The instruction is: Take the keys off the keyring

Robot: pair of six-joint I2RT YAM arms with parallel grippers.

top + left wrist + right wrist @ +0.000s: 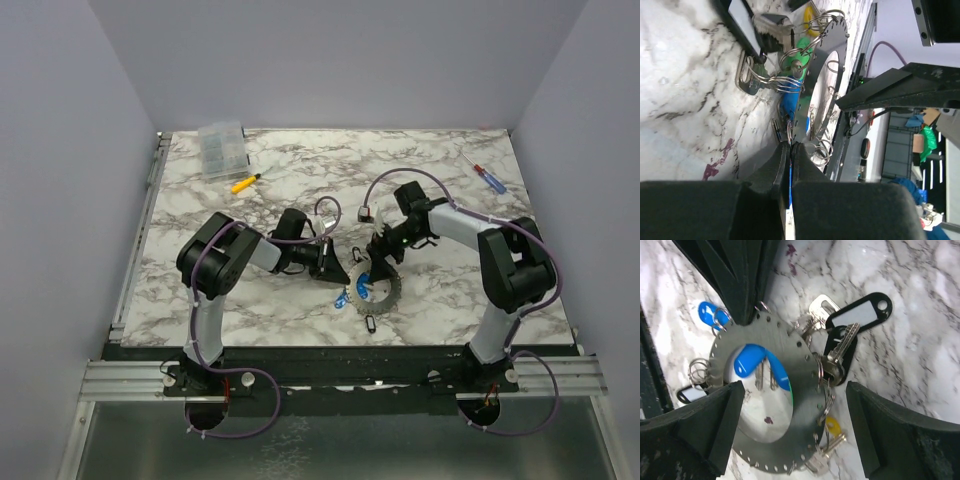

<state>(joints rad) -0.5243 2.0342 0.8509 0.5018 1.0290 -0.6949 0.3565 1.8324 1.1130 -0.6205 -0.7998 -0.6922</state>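
Note:
The keyring (380,293) is a flat grey perforated ring near the table's front middle, with small split rings and keys hung round it. In the right wrist view the keyring (805,375) shows a blue-tagged key (751,360) through its hole, another blue tag (707,312), black tags (860,315) and a yellow-headed key (832,427). My left gripper (790,146) is shut on the ring's rim (822,75), which lies nearly flat; green (797,57) and blue (790,102) tags hang beside it. My right gripper (792,390) is open just above the ring, a finger on each side.
A clear plastic parts case (222,150) and a yellow-handled screwdriver (245,182) lie at the back left. A red-and-blue screwdriver (485,175) lies at the back right. A blue tag (343,299) and a black tag (368,325) lie by the ring.

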